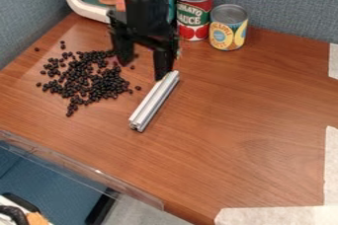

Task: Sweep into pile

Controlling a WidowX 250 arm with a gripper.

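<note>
Several pale strips of tape (277, 215), rough at their edges, lay along the near right corner and right side of the bench (244, 135), whose reddish-brown top carried a streaky wood grain. At the near left, a clear, flat plastic strip (82, 168) ran slantwise along the bench's edge. Farther in, a straight silver bar (153, 101), metallic and grooved down its length, lay at a slant, its near end pointing down and a little left in the view. The black beans (89, 83), small, rounded and slightly shiny, were spread to the left of the bar in a ragged patch, thick in the middle and loose at the rim, with some strays apart from it. Over the bar's far end hung the black hand (143, 71), pointing down, its two fingers spread well apart; one stood at the right edge of the beans and the other right by the bar's far end, though whether it touched the metal I could not tell. The black arm (142, 9) dropped almost upright from the top edge. Close behind it to the right stood two upright cans, one red and green (194, 14), the other shorter and yellow (228, 29), both with ridged metal lids. At the far left sat a teal box with a rounded white rim (82, 7), before grey, woven-looking panels (284, 2).
</note>
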